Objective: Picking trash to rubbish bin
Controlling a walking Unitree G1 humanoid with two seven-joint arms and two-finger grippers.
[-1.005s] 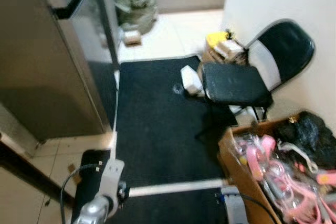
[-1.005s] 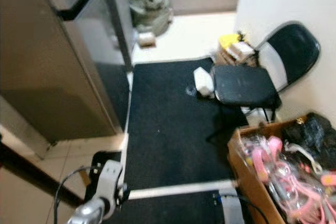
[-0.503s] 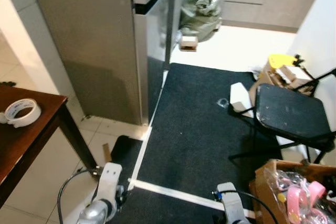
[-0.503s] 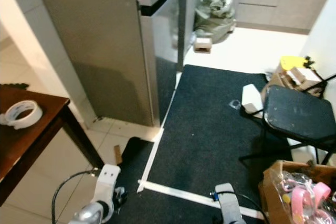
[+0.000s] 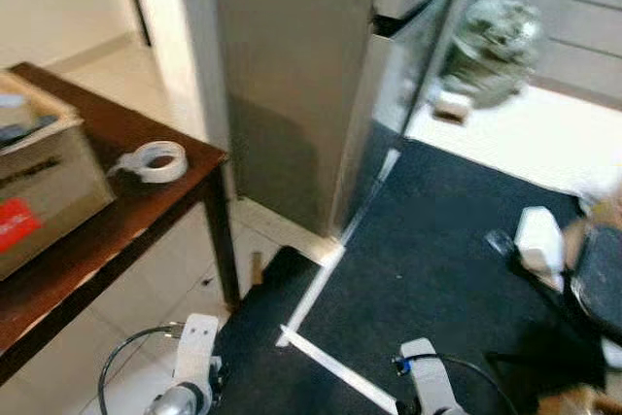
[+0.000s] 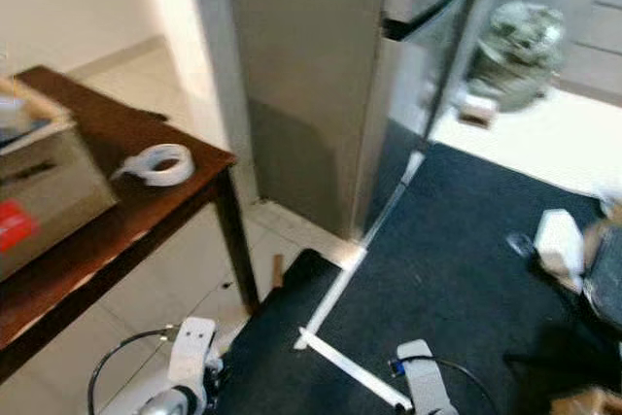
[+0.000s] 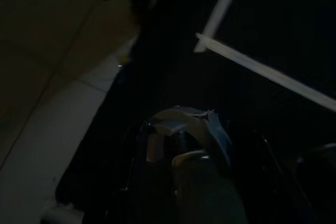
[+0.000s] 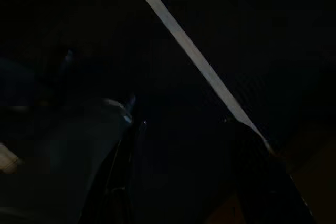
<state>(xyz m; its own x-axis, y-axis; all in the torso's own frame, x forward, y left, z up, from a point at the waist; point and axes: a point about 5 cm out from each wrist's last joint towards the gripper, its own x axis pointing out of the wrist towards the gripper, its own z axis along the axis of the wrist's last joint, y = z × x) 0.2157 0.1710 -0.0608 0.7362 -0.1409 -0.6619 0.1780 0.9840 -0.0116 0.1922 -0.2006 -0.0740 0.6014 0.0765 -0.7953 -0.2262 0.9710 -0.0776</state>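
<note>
Kitchen floor, head views: pale tiles [image 5: 146, 337] meeting a black mat [image 5: 437, 279] edged with white tape strips [image 5: 330, 362]. Dark wooden table [image 6: 117, 211] at left, bearing a tape roll [image 6: 155, 163] and a cardboard box [image 5: 39, 182]. Tall grey refrigerator [image 5: 292, 75] behind. Filled rubbish bag [image 6: 515, 41] by far cabinets; white container [image 6: 559, 240], possible trash, on the mat at right. Both arms hang low.
Left wrist view: dark; left gripper [image 7: 178, 145] over mat, opening cannot be told.
Right wrist view: right gripper [image 8: 184, 145], likewise.
</note>
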